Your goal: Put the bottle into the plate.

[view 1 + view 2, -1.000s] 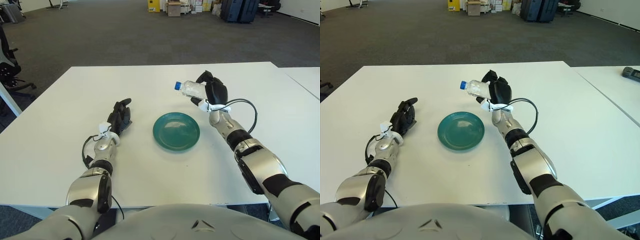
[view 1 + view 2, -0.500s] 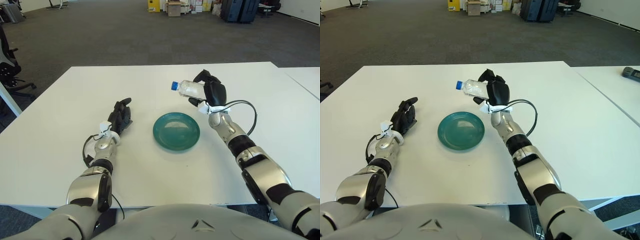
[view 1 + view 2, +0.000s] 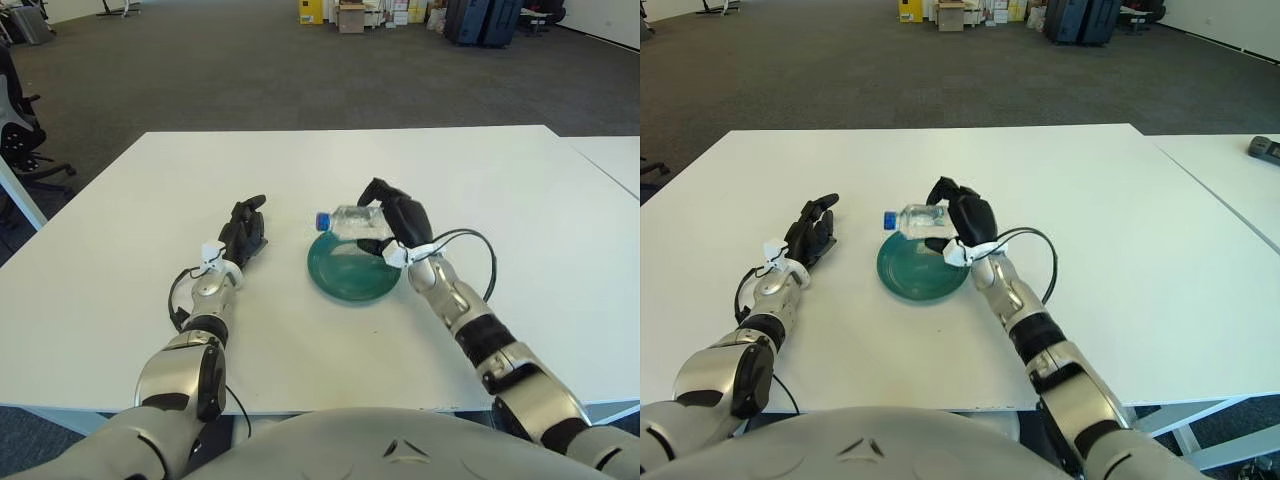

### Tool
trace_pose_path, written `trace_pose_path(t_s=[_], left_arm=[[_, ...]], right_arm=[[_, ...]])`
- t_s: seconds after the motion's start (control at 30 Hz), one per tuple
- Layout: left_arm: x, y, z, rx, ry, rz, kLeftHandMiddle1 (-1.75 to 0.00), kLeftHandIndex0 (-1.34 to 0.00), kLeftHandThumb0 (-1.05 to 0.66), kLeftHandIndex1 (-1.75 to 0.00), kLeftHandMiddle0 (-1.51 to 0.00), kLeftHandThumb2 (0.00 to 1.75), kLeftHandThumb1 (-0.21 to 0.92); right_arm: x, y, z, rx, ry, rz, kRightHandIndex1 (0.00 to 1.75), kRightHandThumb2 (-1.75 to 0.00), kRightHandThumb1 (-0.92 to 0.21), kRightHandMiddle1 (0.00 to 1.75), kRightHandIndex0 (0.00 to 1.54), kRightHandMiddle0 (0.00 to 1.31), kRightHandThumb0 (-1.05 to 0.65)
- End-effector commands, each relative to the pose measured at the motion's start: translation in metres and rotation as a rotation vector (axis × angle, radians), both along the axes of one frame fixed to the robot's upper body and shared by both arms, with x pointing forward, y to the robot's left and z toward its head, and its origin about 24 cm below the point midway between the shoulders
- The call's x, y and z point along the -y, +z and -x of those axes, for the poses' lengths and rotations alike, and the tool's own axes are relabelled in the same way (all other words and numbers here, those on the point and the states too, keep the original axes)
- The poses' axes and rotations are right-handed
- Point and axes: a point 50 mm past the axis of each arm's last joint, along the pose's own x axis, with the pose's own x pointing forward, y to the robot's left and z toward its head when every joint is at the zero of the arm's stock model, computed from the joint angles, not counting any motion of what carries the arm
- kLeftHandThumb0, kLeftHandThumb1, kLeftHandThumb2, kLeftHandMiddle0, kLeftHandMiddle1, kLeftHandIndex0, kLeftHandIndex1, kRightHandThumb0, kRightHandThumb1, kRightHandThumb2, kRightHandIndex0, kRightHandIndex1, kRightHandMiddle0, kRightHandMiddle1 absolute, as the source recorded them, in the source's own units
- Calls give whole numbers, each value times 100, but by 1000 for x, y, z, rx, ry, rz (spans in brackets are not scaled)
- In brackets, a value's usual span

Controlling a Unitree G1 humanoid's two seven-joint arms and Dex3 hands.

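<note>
A clear plastic bottle (image 3: 348, 219) with a blue cap lies sideways in my right hand (image 3: 396, 217), cap pointing left. My right hand is shut on it and holds it just above the far part of the green plate (image 3: 345, 275), which sits at the middle of the white table (image 3: 500, 190). I cannot tell whether the bottle touches the plate. My left hand (image 3: 242, 228) shows to the left of the plate, fingers stretched out, holding nothing.
A second white table (image 3: 1230, 190) adjoins on the right, with a dark device (image 3: 1266, 147) on it. Grey carpet lies beyond the far edge, with boxes and suitcases (image 3: 480, 18) at the back of the room. An office chair (image 3: 18, 120) stands at far left.
My right hand has carried the bottle down and to the left, from above the table behind the plate to over the plate itself. The left hand has not moved.
</note>
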Motion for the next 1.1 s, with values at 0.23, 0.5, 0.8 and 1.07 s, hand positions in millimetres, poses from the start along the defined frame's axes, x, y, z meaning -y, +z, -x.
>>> trace_pose_path(t_s=[0.23, 0.5, 0.8, 1.07], left_arm=[[5, -17, 10, -121, -4, 27, 0, 0, -71, -75, -38, 76, 92], [6, -17, 9, -116, -7, 18, 0, 0, -71, -75, -38, 77, 92], [6, -17, 9, -121, 0, 28, 0, 0, -71, -78, -39, 77, 92], [5, -17, 9, -123, 1, 45, 0, 0, -70, -78, -39, 76, 92]], right_arm=[[0, 11, 7, -30, 48, -36, 170, -161, -5, 175, 82, 58, 0], [1, 10, 13, -96, 62, -68, 170, -159, -7, 175, 81, 57, 0], [11, 8, 15, -122, 142, 20, 174, -115, -44, 167, 53, 34, 0], [22, 9, 14, -105, 176, 66, 113, -40, -79, 112, 10, 3, -63]])
